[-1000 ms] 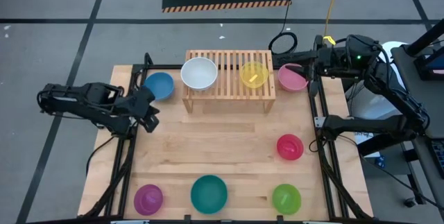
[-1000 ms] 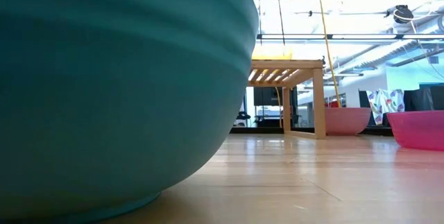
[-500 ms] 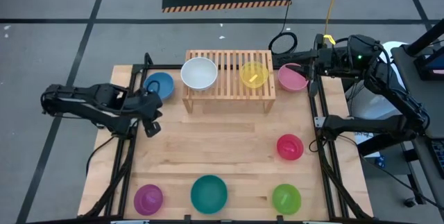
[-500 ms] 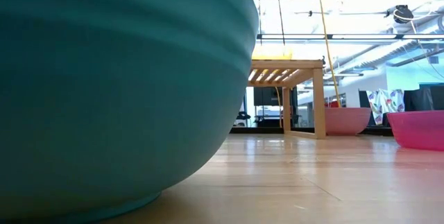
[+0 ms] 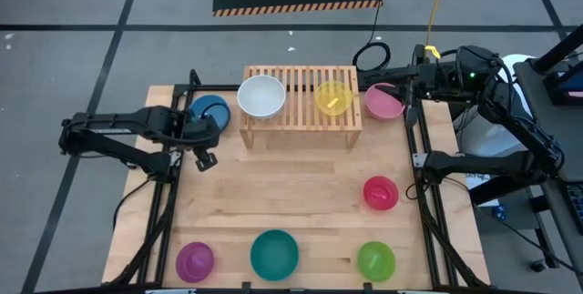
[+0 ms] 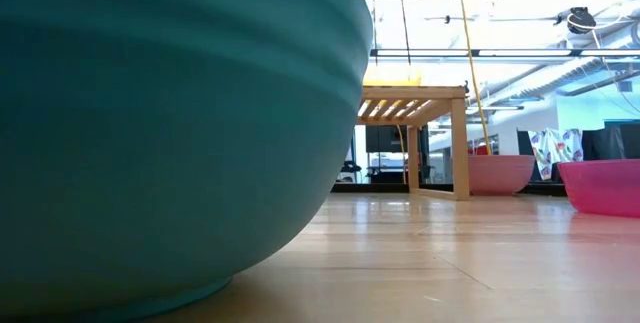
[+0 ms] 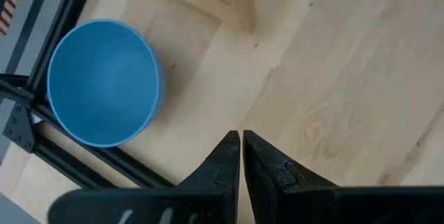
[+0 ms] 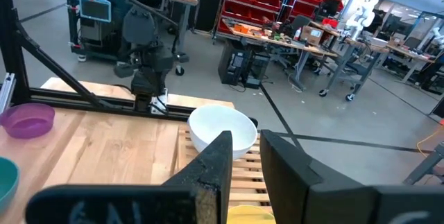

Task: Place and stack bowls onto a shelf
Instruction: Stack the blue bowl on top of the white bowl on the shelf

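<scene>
Left gripper [image 5: 206, 145], fingers pressed together, has lowered slightly and turned beside the blue bowl [image 5: 209, 112] at centre left. Right gripper [image 5: 398, 80], fingers slightly spread, unmoved at upper right beside the shelf [image 5: 301, 94].

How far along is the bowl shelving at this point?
Done: a white plastic bowl and a yellow plastic bowl sit apart on the slatted light-wood shelf, nothing stacked.

In hand: nothing; the left gripper, fingers together, is beside the blue bowl. The right gripper is over the pink bowl.

Left: blue, pink, red, purple, teal and green bowls.
</scene>
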`<control>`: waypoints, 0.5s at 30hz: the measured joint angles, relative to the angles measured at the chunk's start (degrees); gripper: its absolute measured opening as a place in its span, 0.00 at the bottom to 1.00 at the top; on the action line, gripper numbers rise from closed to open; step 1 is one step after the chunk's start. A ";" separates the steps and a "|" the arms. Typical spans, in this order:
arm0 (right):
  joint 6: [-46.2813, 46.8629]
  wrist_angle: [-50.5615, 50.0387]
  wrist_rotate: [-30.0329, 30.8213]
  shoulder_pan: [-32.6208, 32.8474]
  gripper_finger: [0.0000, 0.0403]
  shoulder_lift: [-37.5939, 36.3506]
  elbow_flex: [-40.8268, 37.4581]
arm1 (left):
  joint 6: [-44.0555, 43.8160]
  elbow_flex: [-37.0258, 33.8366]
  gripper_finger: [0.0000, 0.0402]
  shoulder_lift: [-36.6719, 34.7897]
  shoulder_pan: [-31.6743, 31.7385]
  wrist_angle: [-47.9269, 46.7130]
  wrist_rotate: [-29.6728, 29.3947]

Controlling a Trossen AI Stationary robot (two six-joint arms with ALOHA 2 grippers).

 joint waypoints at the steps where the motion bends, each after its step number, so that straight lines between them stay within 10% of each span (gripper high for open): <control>1: 0.00 0.00 0.00 0.00 0.17 0.00 0.00 | 0.07 0.00 0.07 0.17 0.25 -0.03 0.07; 15: 0.00 0.20 0.07 0.00 0.17 0.00 0.00 | 4.28 0.00 0.07 0.42 0.63 -0.25 0.16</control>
